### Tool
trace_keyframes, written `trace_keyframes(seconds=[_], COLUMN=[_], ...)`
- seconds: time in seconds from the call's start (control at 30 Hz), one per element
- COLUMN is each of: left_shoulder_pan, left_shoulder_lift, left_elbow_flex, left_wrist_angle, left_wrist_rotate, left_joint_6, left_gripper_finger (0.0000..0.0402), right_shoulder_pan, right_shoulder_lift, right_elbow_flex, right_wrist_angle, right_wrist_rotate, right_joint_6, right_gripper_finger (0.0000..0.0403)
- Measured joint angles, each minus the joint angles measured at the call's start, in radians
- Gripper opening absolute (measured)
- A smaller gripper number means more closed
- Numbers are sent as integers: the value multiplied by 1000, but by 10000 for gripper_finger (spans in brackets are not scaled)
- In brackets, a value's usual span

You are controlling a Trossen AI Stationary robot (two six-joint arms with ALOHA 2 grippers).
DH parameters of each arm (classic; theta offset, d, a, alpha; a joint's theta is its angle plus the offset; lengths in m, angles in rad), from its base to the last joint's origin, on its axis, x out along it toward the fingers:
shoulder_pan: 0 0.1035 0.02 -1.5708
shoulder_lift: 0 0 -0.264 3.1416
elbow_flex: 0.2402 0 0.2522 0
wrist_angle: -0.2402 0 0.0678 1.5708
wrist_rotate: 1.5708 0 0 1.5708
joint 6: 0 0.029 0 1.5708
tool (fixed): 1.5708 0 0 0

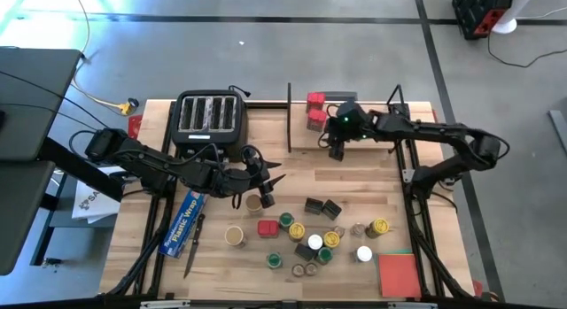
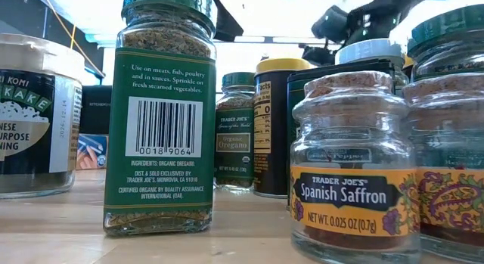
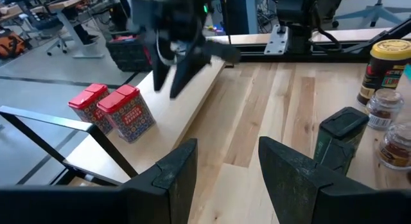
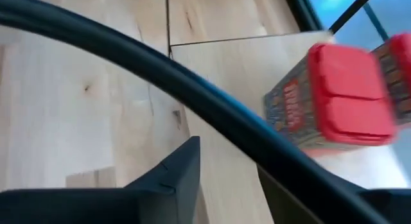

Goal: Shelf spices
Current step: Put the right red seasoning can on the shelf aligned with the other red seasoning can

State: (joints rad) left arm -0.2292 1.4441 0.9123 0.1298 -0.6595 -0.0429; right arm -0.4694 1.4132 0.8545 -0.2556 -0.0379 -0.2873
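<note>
A robotics lab: two arms bolted to a wood table on concrete floor, office chairs and desks beyond.

Black four-slot toaster at table's far edge; long blue plastic-wrap box lying near left edge; flat red square pad at near right corner

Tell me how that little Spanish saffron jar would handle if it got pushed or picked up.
The saffron jar looks like glass, so probably breakable and slick to grip. It is squat with a wide base, so likely to slide rather than tip. Jars crowd it, so a push could knock them.
</note>
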Motion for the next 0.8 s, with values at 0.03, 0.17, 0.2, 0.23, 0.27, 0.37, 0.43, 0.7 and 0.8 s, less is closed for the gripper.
trace_keyframes(seconds=[0.03, 0.17, 0.2, 0.23, 0.27, 0.37, 0.43, 0.7, 0.8], left_shoulder_pan=[2, 7, 7, 7, 7, 7, 7, 7, 7], left_shoulder_lift=[0, 0, 0, 0, 0, 0, 0, 0, 0], left_elbow_flex=[0, 0, 0, 0, 0, 0, 0, 0, 0], left_wrist_angle=[2, 3, 3, 4, 3, 4, 4, 9, 9], left_wrist_rotate=[-1, -1, -1, -1, -2, -2, -2, -3, -3], left_joint_6=[0, -12, -15, -17, -22, -24, -25, -25, -25], left_gripper_finger=[161, 161, 161, 161, 161, 161, 161, 161, 161], right_shoulder_pan=[0, -11, -17, -24, -32, -59, -73, -108, -108], right_shoulder_lift=[21, 105, 122, 141, 157, 195, 216, 251, 250], right_elbow_flex=[-10, -16, -12, -4, 3, 26, 38, 78, 85], right_wrist_angle=[28, 123, 136, 144, 151, 156, 167, 168, 168], right_wrist_rotate=[6, 41, 48, 55, 60, 61, 64, 64, 68], right_joint_6=[6, 0, -5, -6, -7, -23, -36, -63, -70], right_gripper_finger=[133, 120, 119, 118, 117, 117, 116, 116, 116])
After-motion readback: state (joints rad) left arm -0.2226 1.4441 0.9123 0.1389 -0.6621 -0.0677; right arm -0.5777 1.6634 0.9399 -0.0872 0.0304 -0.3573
